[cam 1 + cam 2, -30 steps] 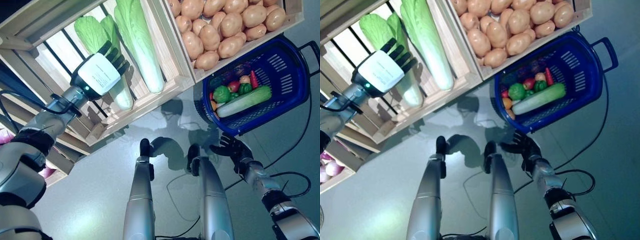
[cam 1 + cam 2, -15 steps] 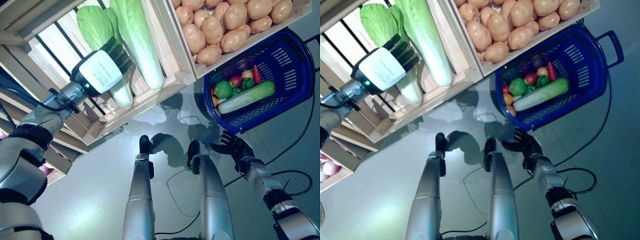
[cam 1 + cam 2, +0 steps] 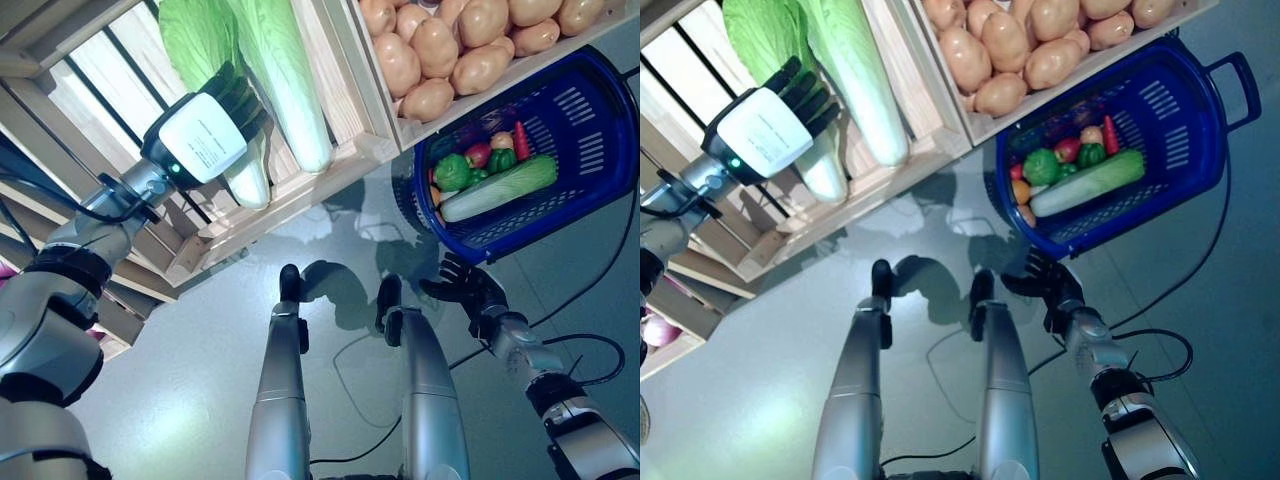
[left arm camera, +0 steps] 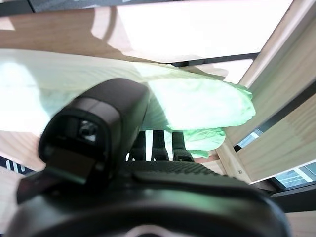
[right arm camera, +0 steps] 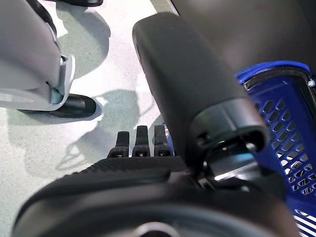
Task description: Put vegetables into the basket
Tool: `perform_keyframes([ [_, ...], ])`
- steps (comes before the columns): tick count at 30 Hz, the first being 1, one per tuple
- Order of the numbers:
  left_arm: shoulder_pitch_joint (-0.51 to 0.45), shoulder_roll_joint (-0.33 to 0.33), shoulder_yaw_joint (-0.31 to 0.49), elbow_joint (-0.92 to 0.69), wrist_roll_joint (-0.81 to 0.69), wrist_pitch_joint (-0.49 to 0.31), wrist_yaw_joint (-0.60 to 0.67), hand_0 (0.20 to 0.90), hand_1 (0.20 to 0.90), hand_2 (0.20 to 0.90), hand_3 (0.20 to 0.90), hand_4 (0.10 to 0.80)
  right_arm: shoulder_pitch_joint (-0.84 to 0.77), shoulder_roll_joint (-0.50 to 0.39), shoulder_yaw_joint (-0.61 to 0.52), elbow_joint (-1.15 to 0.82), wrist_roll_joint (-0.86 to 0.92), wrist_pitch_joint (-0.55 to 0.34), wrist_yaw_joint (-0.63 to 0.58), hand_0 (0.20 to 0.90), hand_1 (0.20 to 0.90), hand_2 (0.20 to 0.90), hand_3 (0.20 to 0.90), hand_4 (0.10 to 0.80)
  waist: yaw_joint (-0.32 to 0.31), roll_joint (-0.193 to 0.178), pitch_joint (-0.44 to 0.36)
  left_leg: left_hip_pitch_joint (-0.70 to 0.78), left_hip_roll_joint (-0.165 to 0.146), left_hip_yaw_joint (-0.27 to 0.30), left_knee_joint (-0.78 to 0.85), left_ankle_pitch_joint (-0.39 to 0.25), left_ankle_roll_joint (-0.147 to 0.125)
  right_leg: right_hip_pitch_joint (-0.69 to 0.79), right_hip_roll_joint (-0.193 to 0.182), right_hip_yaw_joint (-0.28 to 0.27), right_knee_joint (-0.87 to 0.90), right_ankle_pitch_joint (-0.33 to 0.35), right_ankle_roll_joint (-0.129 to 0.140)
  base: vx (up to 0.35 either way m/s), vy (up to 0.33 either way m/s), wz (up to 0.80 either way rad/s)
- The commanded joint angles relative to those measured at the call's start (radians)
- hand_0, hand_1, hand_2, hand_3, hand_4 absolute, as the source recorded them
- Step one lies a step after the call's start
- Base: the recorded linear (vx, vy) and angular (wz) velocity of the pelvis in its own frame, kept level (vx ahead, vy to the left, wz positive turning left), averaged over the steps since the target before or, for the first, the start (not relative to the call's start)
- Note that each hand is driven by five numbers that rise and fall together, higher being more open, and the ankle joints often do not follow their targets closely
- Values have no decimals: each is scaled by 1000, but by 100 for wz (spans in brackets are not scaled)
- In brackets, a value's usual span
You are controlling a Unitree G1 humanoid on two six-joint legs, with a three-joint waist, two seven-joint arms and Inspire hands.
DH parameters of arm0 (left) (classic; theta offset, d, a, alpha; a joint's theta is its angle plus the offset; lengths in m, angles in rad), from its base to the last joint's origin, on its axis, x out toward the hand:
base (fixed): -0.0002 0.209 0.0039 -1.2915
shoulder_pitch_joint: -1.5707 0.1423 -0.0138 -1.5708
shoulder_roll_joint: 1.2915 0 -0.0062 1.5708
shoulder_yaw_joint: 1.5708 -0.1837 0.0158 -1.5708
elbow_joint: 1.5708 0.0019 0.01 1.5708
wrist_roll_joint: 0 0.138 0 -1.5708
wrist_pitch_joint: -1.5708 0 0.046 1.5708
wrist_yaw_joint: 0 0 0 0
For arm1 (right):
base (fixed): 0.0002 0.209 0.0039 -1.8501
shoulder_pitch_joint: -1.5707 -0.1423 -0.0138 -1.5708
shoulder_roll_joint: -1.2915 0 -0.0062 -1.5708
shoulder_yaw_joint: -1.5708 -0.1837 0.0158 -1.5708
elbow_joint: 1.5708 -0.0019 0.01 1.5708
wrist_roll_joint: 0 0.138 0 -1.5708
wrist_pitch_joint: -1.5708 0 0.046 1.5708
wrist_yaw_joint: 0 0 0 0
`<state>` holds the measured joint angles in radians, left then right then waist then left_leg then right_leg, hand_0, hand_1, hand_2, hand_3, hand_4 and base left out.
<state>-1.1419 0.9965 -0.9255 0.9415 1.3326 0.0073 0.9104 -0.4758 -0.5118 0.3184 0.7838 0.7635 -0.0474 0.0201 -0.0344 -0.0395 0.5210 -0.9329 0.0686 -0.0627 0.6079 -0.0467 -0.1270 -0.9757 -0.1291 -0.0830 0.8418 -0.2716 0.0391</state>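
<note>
The wooden crate [image 3: 300, 190] holds two cabbages; the left hand [image 3: 205, 135] rests on the nearer cabbage [image 3: 245, 180], fingers [image 4: 159, 145] straight across it, not closed round it. The blue basket [image 3: 590, 170], already containing vegetables, stands on the floor, with the right hand [image 3: 465, 290] just beside its rim, fingers loosely spread and empty.

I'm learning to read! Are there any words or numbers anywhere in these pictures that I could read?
White cover on the back of the left hand: rows of small dark print, too small and blurred to read.
Blue plastic basket, wooden crates, vegetables: no words or numbers show.
</note>
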Motion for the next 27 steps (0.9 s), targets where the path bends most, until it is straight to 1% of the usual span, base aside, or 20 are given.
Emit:
perform_keyframes([
  [1, -11, -45, 43, 44, 17, 20, -48, 300, 300, 300, 300, 400, -6, -109, -43, -62, 62, -45, -36, 900, 900, 900, 900, 800, -41, 40, -1, -6, -41, 127, -29, 3, 130, 38, 29, -18, -175, 187, -29, -37, -18, 0],
  [8, -19, -47, 41, 45, -15, 60, -78, 300, 300, 300, 300, 400, -17, -112, -45, -60, 72, -37, -43, 900, 900, 900, 900, 800, -38, 35, -1, 10, -41, 122, -33, 2, 126, 59, 34, -20, -184, 181, -29, 0, 0, 0],
  [13, -16, -47, 48, 45, -56, 95, -65, 300, 300, 300, 300, 400, -14, -108, -46, -58, 84, -50, -35, 900, 900, 900, 900, 800, -36, 28, -1, 42, -37, 127, -46, -1, 126, 89, 37, -27, -190, 172, -31, -16, -33, -2],
  [16, -12, -47, 58, 51, -74, 104, -31, 300, 300, 300, 300, 400, -11, -97, -46, -48, 83, -63, -25, 900, 900, 900, 900, 800, -35, 24, -1, 67, -39, 123, -50, -4, 125, 116, 40, -28, -199, 170, -31, -6, -43, 0],
  [18, -8, -37, 69, 46, -109, 104, 10, 300, 300, 300, 300, 400, -5, -91, -46, -44, 90, -67, -20, 900, 900, 900, 900, 800, -32, 20, -1, 98, -40, 117, -52, -9, 124, 149, 41, -28, -210, 168, -31, 9, -47, 0],
  [21, -1, -19, 90, 33, -112, 93, 61, 300, 300, 300, 300, 400, -1, -81, -47, -35, 90, -70, -12, 900, 900, 900, 900, 800, -29, 20, -1, 147, -41, 117, -65, -10, 121, 201, 42, -29, -232, 168, -30, 17, -46, -1],
  [22, 1, -6, 98, 16, -117, 90, 84, 300, 300, 300, 300, 400, 3, -78, -48, -36, 95, -70, -14, 900, 900, 900, 900, 800, -26, 22, -1, 172, -44, 118, -72, -11, 120, 227, 40, -31, -243, 168, -29, 31, -49, 1],
  [25, 6, 8, 113, -13, -133, 90, 95, 300, 300, 300, 300, 400, 9, -72, -53, -29, 91, -69, -20, 900, 900, 900, 900, 800, -21, 27, -1, 212, -51, 119, -87, -12, 120, 268, 33, -40, -260, 168, -29, 27, -15, 4],
  [27, 14, 17, 129, -41, -146, 81, 108, 300, 300, 300, 300, 400, 15, -70, -54, -22, 92, -69, -21, 900, 900, 900, 900, 800, -16, 33, -1, 245, -61, 117, -97, -13, 119, 305, 25, -46, -277, 168, -29, 52, 1, 4],
])
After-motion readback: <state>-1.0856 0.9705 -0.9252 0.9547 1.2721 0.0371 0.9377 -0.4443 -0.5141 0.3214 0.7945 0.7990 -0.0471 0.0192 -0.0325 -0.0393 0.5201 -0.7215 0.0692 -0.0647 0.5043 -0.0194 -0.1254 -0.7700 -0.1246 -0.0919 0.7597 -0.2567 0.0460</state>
